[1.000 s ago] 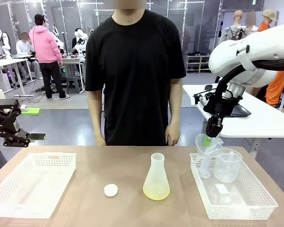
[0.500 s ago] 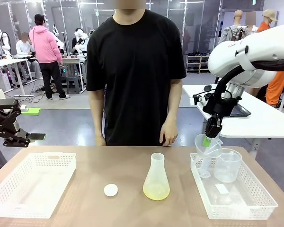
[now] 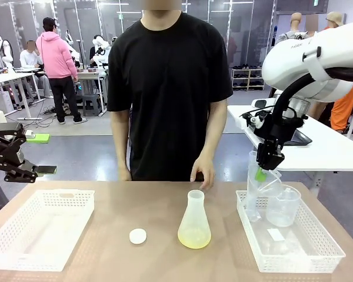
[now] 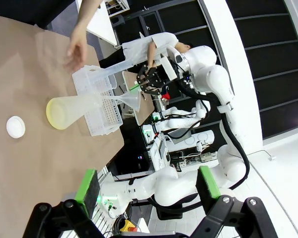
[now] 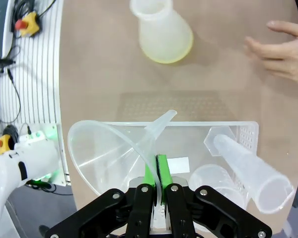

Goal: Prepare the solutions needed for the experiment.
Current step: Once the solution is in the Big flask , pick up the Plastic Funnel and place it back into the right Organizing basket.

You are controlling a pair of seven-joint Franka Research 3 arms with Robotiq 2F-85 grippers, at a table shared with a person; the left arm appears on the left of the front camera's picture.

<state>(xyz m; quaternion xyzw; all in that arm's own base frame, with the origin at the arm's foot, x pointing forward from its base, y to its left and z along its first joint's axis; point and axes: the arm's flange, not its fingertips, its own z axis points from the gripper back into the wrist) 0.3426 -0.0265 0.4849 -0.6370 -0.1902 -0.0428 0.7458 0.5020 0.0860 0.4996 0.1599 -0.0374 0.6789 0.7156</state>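
The solutions show as a shallow pale yellow layer [image 3: 194, 238] in the bottom of a frosted conical flask [image 3: 194, 214] at mid-table. The flask [image 5: 161, 30] also appears in the right wrist view. My right gripper [image 3: 269, 163] hangs above the right basket's near-left corner, shut on the rim of a clear funnel [image 3: 262, 183]. From the wrist, that gripper [image 5: 159, 173] pinches the funnel [image 5: 109, 148] edge, spout pointing toward the flask. My left gripper [image 3: 44, 154] is open and empty, off the table's left side; its wrist view shows the gripper [image 4: 147, 184] with jaws wide apart.
A white basket [image 3: 317, 252] on the right holds a beaker [image 3: 282, 205] and a measuring cylinder [image 5: 248, 168]. A white round cap [image 3: 137, 236] lies left of the flask. An empty white tray [image 3: 23, 247] sits at left. The person's hand [image 3: 203, 172] hovers behind the flask.
My right gripper has shifted slightly to the right with the funnel. The person's hand has come forward over the table's far edge. The left arm has not moved.
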